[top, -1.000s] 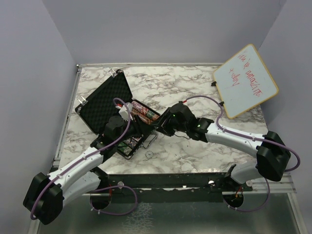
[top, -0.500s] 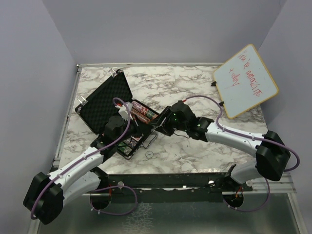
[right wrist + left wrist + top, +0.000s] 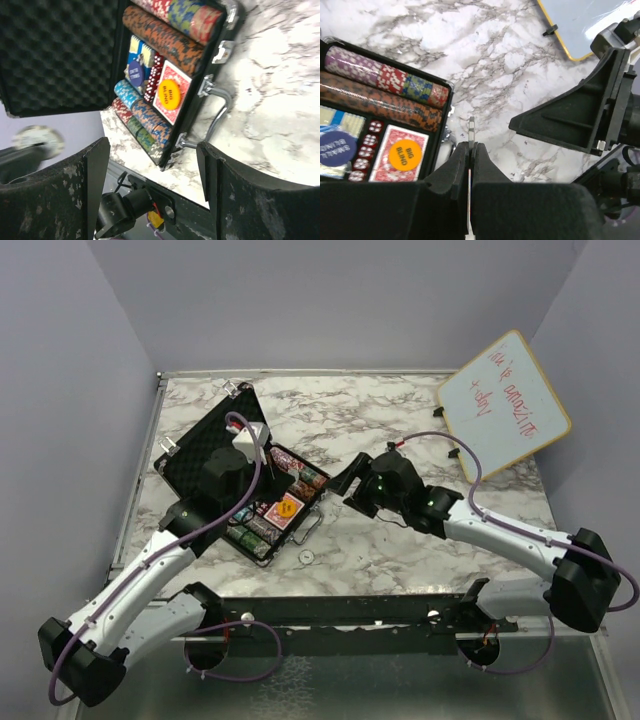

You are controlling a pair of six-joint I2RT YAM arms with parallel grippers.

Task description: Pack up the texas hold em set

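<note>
Left arm: it has lifted off the tray and drawn back toward the lid. The left fingers (image 3: 471, 146) are pinched narrow on a single chip (image 3: 471, 131), which is held edge-on.
Chip position: it is raised clear of the worktop (image 3: 400, 420) and close to the case (image 3: 205, 445). What lies directly beneath it cannot be told.
Right arm: it has pulled away to the right of the case. The right fingers (image 3: 345, 480) are spread wide and hold nothing.
Case: it lies open on the worktop's left side with the foam lid tilted back. With both arms withdrawn, the tray is now partly uncovered.
Tray contents: chip rows (image 3: 167, 42), a red deck (image 3: 395, 155) topped by the orange button (image 3: 408, 154), and dice (image 3: 366, 150).
Disc (image 3: 307, 556): it is unmoved on the worktop near the case handle, too small to identify.
Meaning: packing looks nearly done. The held chip probably still needs a slot, and the lid is not yet shut or latched.
</note>
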